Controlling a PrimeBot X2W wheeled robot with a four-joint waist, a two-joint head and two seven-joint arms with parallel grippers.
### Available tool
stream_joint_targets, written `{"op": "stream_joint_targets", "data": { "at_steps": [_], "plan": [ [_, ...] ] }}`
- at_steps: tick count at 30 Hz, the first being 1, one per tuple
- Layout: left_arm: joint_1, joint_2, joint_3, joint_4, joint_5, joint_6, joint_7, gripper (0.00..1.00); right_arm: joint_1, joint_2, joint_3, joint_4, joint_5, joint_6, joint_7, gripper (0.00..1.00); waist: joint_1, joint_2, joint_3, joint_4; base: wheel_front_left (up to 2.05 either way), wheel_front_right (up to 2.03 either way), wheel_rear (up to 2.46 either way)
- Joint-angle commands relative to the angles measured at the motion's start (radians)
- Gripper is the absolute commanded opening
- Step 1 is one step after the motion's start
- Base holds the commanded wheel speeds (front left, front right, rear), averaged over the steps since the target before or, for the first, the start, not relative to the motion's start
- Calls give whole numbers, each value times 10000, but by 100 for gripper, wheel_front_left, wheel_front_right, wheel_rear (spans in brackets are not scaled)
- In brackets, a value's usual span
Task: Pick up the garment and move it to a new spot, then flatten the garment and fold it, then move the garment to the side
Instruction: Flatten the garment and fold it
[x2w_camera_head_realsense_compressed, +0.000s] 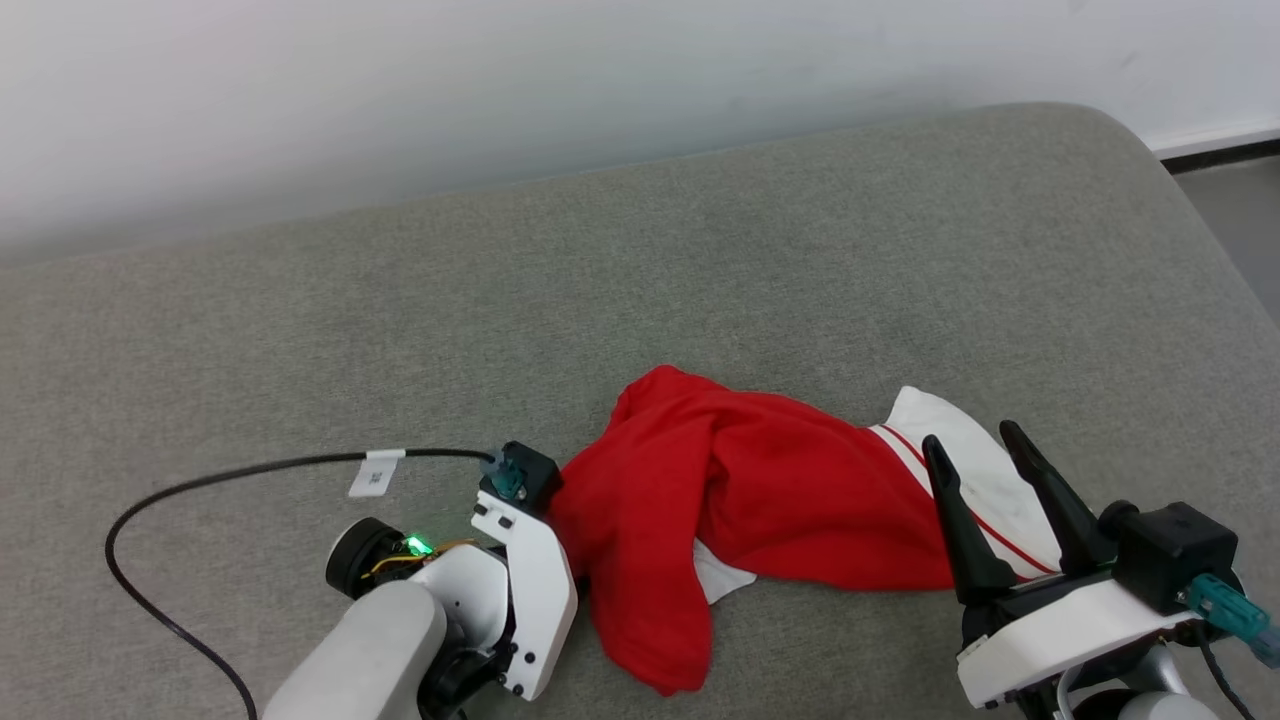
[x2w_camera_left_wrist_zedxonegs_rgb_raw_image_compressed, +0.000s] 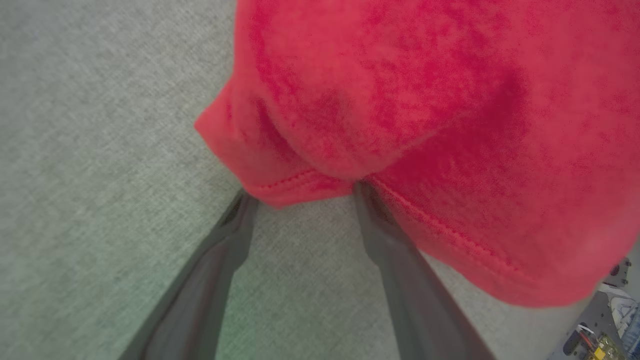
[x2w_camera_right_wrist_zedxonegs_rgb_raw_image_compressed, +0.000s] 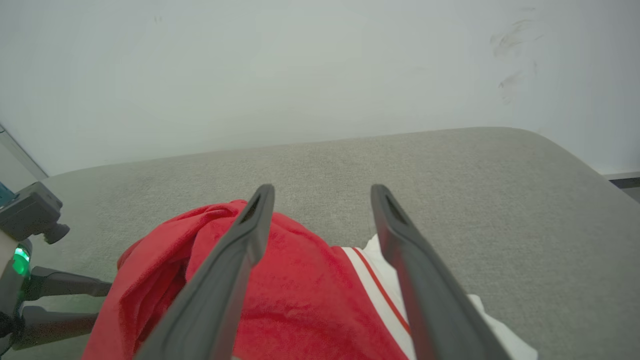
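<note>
The wall (x2w_camera_head_realsense_compressed: 500, 100) stands behind the garment. The grey fabric-covered worktop (x2w_camera_head_realsense_compressed: 700, 250) carries the garment (x2w_camera_head_realsense_compressed: 760, 480), which lies crumpled near the worktop's front edge. Its long axis runs side to side: a bunched red mass at the robot's left end, a white striped sleeve at the right end.

The left end effector (x2w_camera_left_wrist_zedxonegs_rgb_raw_image_compressed: 302, 195) is released, jaws spread. Its fingertips (x2w_camera_left_wrist_zedxonegs_rgb_raw_image_compressed: 245, 200) sit at the red hem, one on each side of a hem fold and partly under the cloth. No grasp is made yet.

The right end effector (x2w_camera_head_realsense_compressed: 970, 435) is also released, jaws spread. It is poised at the sleeve end and points across the garment toward the wall. Contact with the sleeve has not been made.

Judgement: the pick-up step is in hand. Each arm covers one end of the long axis, and the left arm is nearer to a grasp.

A black cable (x2w_camera_head_realsense_compressed: 250, 470) with a white label (x2w_camera_head_realsense_compressed: 375, 475) lies left of the garment.
</note>
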Motion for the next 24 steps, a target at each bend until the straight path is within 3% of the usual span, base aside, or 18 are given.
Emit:
{"op": "stream_joint_targets", "data": {
  "at_steps": [1,3,4,5,6,7,11,19,24],
  "plan": [
    [72,-10,-114,207,-94,-46,208,100,-140,-1,42,31,7,0,-44,100,0,0,166,-169,0,0,0],
    [174,-18,-451,470,-309,-150,965,100,-161,-19,34,109,56,-1,-120,100,0,0,203,-226,0,0,0],
    [221,-13,-564,524,-437,-204,1198,82,-172,-25,39,148,64,0,-150,100,0,0,213,-247,0,0,0],
    [251,-20,-649,531,-580,-235,1387,47,-194,-22,29,188,81,0,-174,100,0,0,216,-266,0,0,0],
    [220,9,-740,502,-601,-263,1500,30,-206,-18,16,225,97,0,-181,100,0,0,226,-274,0,0,0],
    [182,48,-789,446,-591,-268,1485,0,-214,-15,4,247,112,0,-192,100,0,0,235,-272,0,0,0],
    [-23,297,-590,-61,-515,-227,906,0,-193,-3,-111,354,137,0,-250,100,0,0,141,-157,0,0,0],
    [-1031,954,474,-1739,-140,431,-208,0,-287,-49,-326,273,87,0,-180,100,0,0,129,159,0,0,0],
    [-2089,1046,1145,-1918,64,882,-631,0,-512,-71,-352,143,63,-1,-152,100,0,0,584,104,0,0,0]
  ]
}}
